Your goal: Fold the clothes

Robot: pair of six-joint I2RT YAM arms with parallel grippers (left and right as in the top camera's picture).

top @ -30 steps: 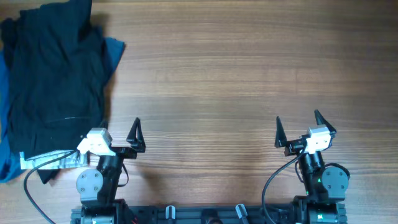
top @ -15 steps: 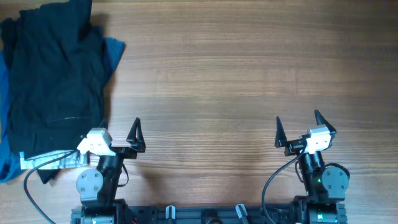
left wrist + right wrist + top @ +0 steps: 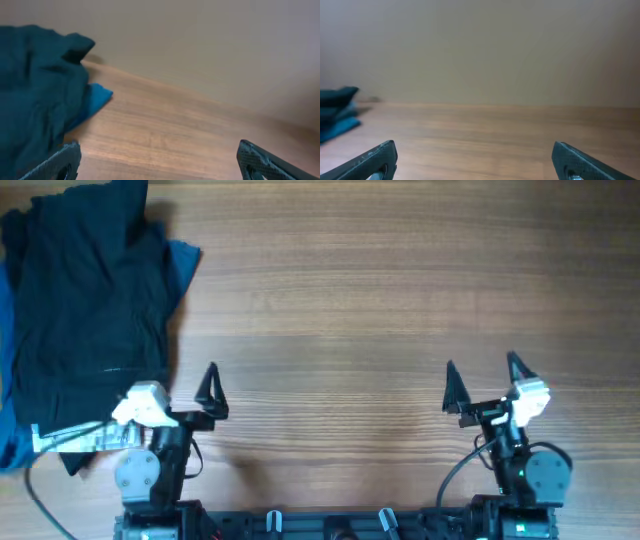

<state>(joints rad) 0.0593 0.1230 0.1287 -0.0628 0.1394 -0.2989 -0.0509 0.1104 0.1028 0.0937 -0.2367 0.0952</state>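
The clothes (image 3: 85,310), a rumpled heap of soft dark fabric, chiefly black, are found on the left side of the desk, reaching from its far edge down towards the near-left corner. A brighter blue piece of cloth (image 3: 186,260) is seen poking out from under the heap's right flank, and a strip of blue is shown along its left border. No garment is laid out flat; the pieces are bunched together and no fold can be made out. The brown wood-grain desk (image 3: 380,290) is seen stretching away to the right of the heap.

The left tool (image 3: 159,165) is held at the near edge, just right of the heap's near end, with its jaws spread wide and nothing gripped. In its own wrist view the dark heap is seen off to the left, apart from the fingers. The right tool (image 3: 482,372) is held at the near right, well apart from the clothes, likewise wide open and empty.

The step in hand is judged to be the very start: a garment has yet to be picked. For the next move, the left tool would need to be carried over the heap. One piece would then be pinched at an edge and drawn onto the open board in the middle, where it could be spread by both tools before folding. Care would be called for that only one layer is taken.
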